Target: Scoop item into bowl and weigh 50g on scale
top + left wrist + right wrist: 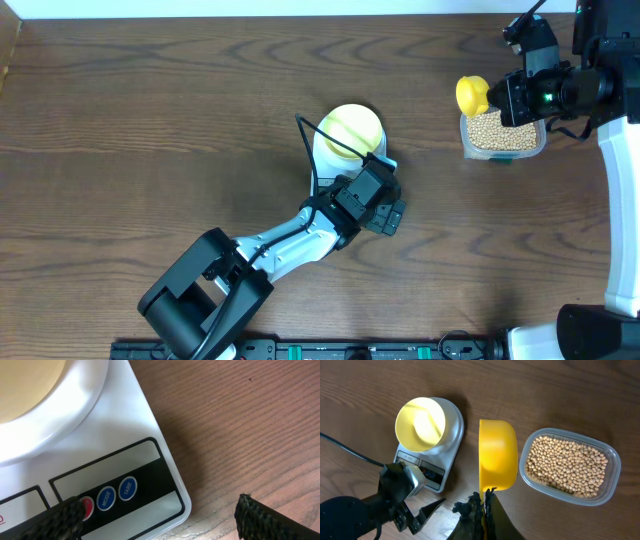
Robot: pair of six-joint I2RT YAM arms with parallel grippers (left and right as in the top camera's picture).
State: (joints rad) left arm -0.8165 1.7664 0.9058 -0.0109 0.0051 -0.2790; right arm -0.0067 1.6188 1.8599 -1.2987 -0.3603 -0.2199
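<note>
The pale-yellow bowl (350,128) stands empty on the white scale (454,422); it also shows in the right wrist view (420,422) and the left wrist view (25,390). My left gripper (160,510) is open just above the scale's (125,435) front edge, its left finger by the red button, beside the MODE button (106,498). The tan beans (567,465) fill a clear tub (503,135) at the right. My right gripper (485,497) is shut on the handle of a yellow measuring spoon (497,455), held left of the tub; the spoon looks empty.
The left arm (290,240) lies across the table from the front to the scale, with a black cable (325,135) looping over the bowl. The right arm (555,85) is at the back right. Wooden tabletop (150,120) lies all around.
</note>
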